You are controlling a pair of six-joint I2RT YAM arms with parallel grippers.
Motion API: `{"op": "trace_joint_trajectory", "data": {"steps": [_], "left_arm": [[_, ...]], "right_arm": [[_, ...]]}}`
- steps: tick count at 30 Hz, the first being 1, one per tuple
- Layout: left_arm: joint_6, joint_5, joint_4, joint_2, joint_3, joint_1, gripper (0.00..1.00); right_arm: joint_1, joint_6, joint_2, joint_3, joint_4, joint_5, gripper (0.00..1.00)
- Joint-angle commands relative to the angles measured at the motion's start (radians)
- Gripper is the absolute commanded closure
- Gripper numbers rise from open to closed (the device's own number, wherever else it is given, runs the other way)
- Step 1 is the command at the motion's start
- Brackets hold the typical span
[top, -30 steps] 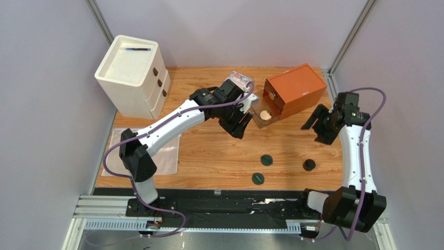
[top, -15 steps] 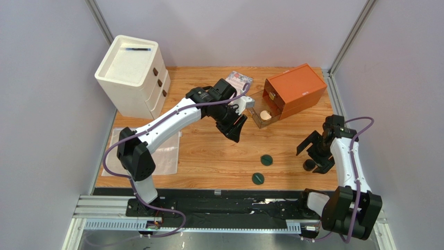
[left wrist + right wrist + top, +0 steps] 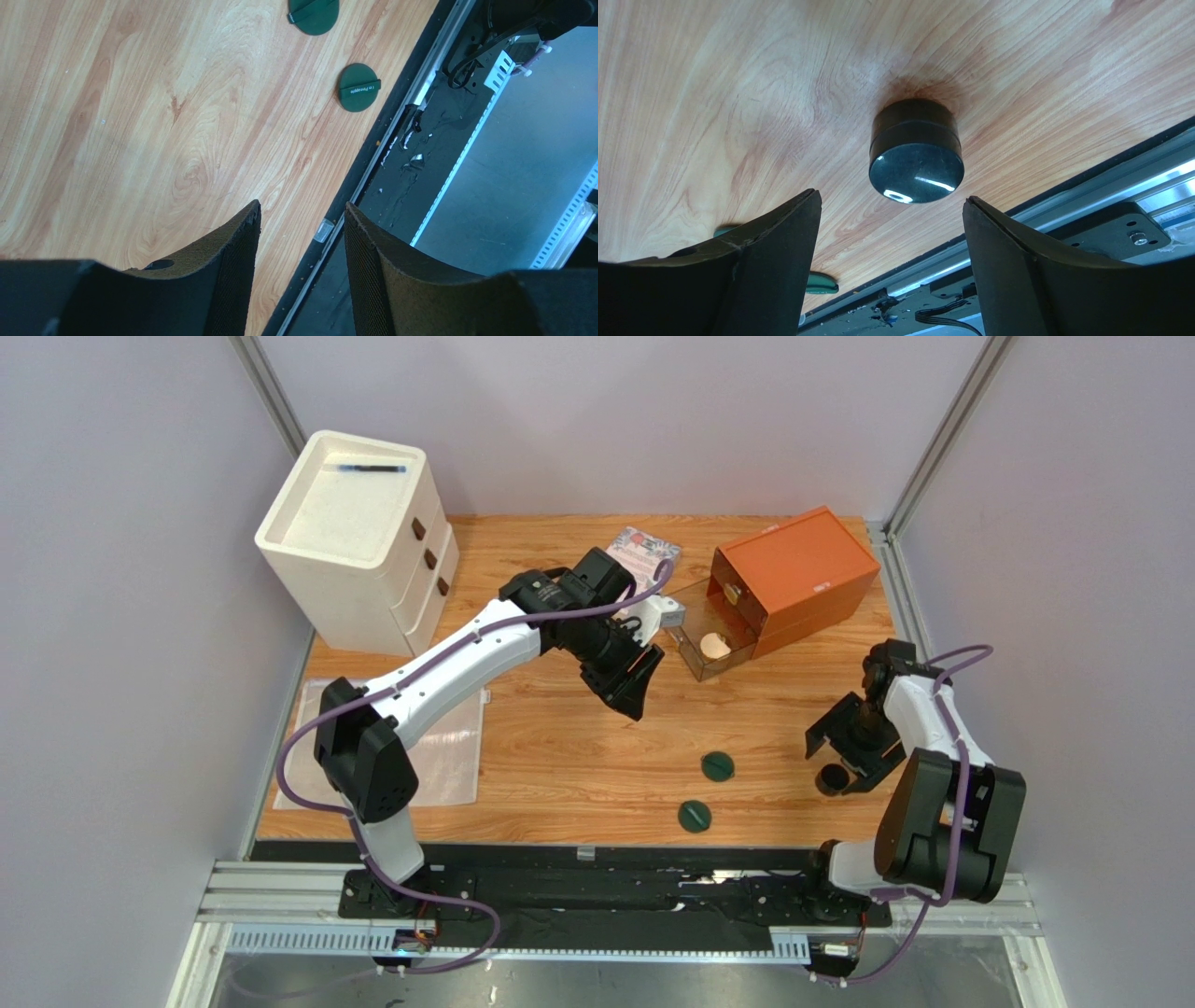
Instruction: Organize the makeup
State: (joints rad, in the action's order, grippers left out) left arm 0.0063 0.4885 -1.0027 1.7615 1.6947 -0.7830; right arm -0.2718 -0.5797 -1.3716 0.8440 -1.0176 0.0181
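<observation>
At the far left a white drawer unit stands on the wooden surface, with a pen lying on its top. The left pincer hangs above mid-surface. Its fingers are apart with nothing between them, only bare wood and the near rail below. Just behind it lies the booklet. To the right a clear tray juts from the front of the orange box, and a round pale compact lies inside the tray. Nearer the front edge a green disc lies flat, and closer to the rail, apart from it, lies a second disc. Further right the black jar stands upright near the front edge. The right pincer is over the jar, with its fingers spread wide to either side. In the wrist view neither finger touches it.
</observation>
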Motion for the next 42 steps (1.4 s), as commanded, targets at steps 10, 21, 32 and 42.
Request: {"op": "trace_joint_trajectory", "data": {"steps": [10,21,32,42], "left_arm": [[0.031,-0.001,-0.007,-0.008,0.016,0.011,0.47],[0.034,-0.014,-0.016,-0.017,0.003,0.013,0.47],[0.031,-0.005,-0.013,-0.014,-0.001,0.019,0.48],[0.032,0.002,-0.011,-0.022,-0.035,0.021,0.48]], "right_arm": [[-0.052,0.02,-0.076,-0.022,0.093,0.002,0.54],[-0.063,0.032,-0.069,0.018,0.116,-0.003,1.0],[0.095,0.066,-0.007,0.35,-0.022,0.046,1.0],[0.404,0.084,-0.173,0.723,-0.085,0.137,1.0]]}}
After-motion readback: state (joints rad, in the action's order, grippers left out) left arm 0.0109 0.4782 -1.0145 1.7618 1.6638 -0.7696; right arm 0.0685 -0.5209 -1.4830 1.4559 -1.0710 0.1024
